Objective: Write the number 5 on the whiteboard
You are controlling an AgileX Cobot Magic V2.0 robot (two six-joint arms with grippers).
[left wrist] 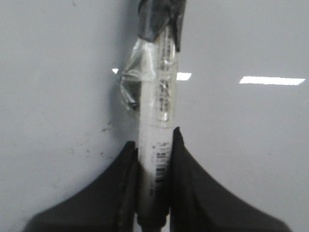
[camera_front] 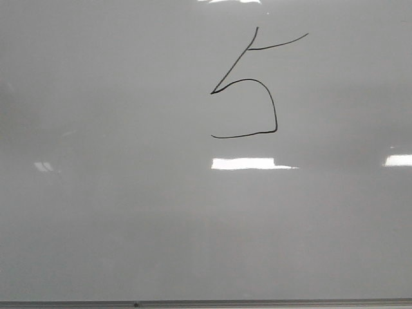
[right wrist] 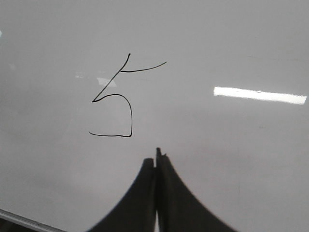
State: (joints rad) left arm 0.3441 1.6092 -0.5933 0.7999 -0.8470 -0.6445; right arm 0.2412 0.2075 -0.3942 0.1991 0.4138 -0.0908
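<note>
Two hands are showing only in their own wrist views. The left hand (left wrist: 154,145) is clamping a white marker (left wrist: 157,125) between its dark fingers (left wrist: 186,159), the barrel wrapped in clear tape and its far end bound in black tape, pointing out over the whiteboard (left wrist: 241,145). The right hand (right wrist: 157,159) is sitting pressed closed on nothing, with the number 5 (right wrist: 113,99) lying just beyond its fingertips. In the front view, the figure is sitting in the board's upper half, right of centre, above a bright light reflection (camera_front: 248,163).
</note>
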